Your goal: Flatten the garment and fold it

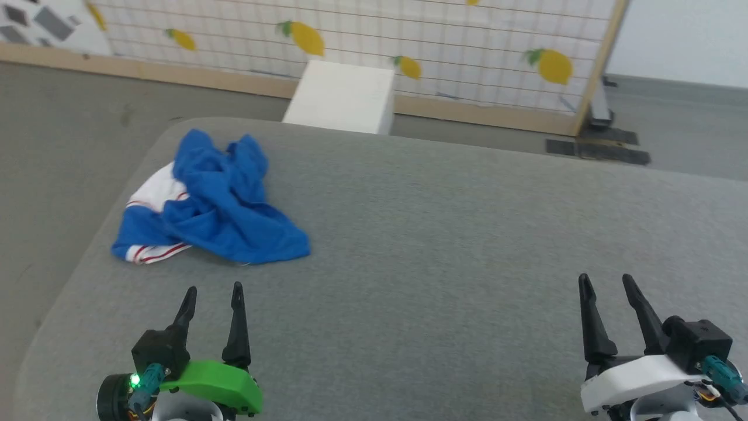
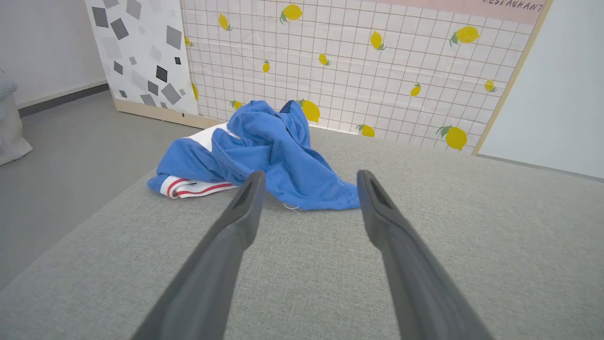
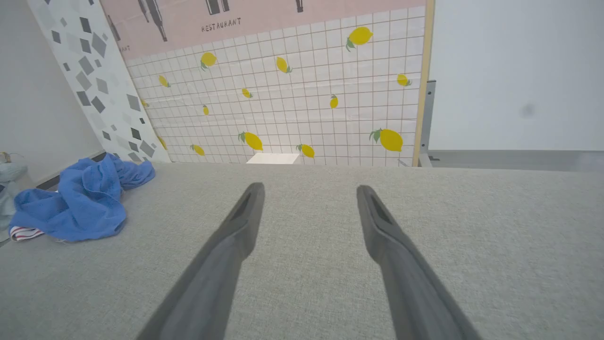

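The garment (image 1: pixel 219 202) lies crumpled in a heap near the far left corner of the grey padded surface (image 1: pixel 444 245), blue with white parts and red-striped trim showing at its left edge. My left gripper (image 1: pixel 213 292) stands open just short of the heap, nothing between its fingers. In the left wrist view the garment (image 2: pixel 278 151) sits right beyond the open left gripper (image 2: pixel 309 182). My right gripper (image 1: pixel 606 282) is open over bare fabric at the lower right. The right wrist view has the garment (image 3: pixel 80 200) far off to the left of the open right gripper (image 3: pixel 309 193).
A white box (image 1: pixel 342 96) stands on the floor behind the surface's far edge. A lemon-patterned grid panel (image 1: pixel 409 41) in a wooden frame backs the scene. The surface's left edge (image 1: pixel 87 257) drops to grey floor close to the garment.
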Robot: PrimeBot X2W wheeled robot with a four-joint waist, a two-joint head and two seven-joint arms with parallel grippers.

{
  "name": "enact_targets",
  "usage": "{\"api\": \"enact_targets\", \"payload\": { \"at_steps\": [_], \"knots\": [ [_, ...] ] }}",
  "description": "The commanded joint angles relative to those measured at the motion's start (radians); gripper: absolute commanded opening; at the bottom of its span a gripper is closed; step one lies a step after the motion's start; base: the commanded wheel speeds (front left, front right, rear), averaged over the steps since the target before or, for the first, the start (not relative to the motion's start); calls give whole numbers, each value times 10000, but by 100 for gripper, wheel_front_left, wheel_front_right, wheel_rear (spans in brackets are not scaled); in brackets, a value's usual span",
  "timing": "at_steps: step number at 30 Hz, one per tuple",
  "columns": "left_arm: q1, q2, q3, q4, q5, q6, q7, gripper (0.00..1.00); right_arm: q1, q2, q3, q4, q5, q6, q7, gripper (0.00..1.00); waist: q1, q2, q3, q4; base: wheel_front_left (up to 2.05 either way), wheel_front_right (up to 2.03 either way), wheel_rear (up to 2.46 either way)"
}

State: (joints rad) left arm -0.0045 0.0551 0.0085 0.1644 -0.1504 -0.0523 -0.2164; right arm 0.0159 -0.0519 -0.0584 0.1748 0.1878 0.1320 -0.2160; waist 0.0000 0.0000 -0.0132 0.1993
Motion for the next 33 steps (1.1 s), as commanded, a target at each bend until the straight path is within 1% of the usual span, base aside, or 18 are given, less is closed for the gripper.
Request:
{"api": "enact_targets", "payload": {
  "at_steps": [1, 10, 16, 21, 33],
  "knots": [
    [131, -25, 17, 74, -33, -48, -104, 100, 89, 13, 40, 95, 52, -11, -106, 100, 0, 0, -20, 719, 0, 0, 0],
    [177, 5, 69, 246, -121, -86, -290, 100, 72, 15, 265, 489, 174, -12, -293, 100, 0, 0, -106, 2109, 0, 0, 0],
    [233, 44, 147, 317, -212, -107, -413, 100, 35, 16, 440, 746, 299, -13, -417, 100, 0, 0, -88, 2698, 0, 0, 0],
    [290, 41, 185, 328, -264, -94, -454, 100, 32, 17, 525, 902, 390, -13, -458, 100, 0, 0, -105, 2866, 0, 0, 0],
    [292, 41, 230, 337, -338, -87, -454, 100, -36, 17, 573, 1030, 364, -13, -458, 100, 0, 0, -49, 2784, 0, 0, 0]
  ]
}}
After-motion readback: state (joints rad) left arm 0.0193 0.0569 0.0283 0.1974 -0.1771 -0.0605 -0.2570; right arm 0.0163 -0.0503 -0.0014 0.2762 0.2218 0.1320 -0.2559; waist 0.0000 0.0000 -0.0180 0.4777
